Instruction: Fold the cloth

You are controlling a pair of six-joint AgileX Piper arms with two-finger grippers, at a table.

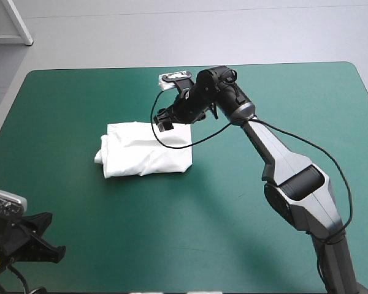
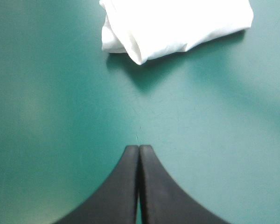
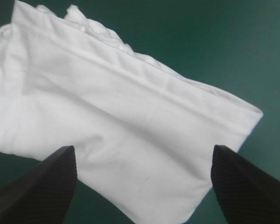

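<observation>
White T-shirt is folded up into a squarish bundle, lying on the teal-green cover a bit left of the table's middle. The right gripper hangs over the bundle's far right corner, black fingers spread wide with nothing in them. The left gripper is off by the near left corner, fingers pressed together into a point, empty, well apart from the shirt.

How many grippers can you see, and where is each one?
2. The left gripper is shut, over the teal-green cover at its near left corner; the right gripper hangs open over the folded T-shirt.
</observation>
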